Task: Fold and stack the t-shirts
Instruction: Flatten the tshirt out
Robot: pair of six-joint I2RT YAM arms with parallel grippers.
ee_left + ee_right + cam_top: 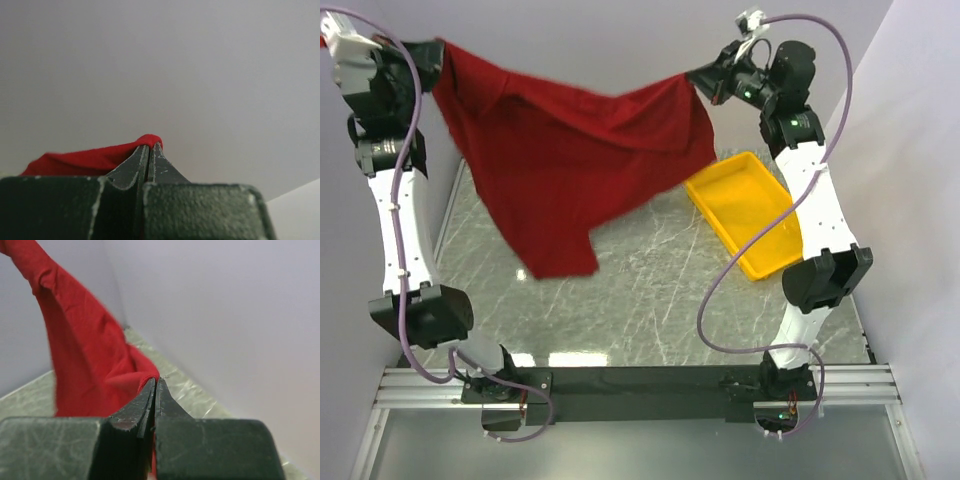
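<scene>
The left tool [436, 52] was clamped shut on an upper corner of the dark red t-shirt [560, 150], held high above the desk [640, 300]. The shirt hung off the desk between both arms, creased and sagging, with one flap dangling lowest. The right tool [695, 78] was closed tight on its opposite edge. Farther right, the yellow tray [745, 205] lay on the desk with its bare floor showing.

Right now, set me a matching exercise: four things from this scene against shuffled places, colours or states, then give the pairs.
Things:
1. t-shirt
2. yellow tray
3. left claw
4. table

States:
a. marbled grey-green
b. shut on red cloth
c. resting on the table, right side
d. hanging spread in the air

Pairs: 1-d, 2-c, 3-b, 4-a
</scene>
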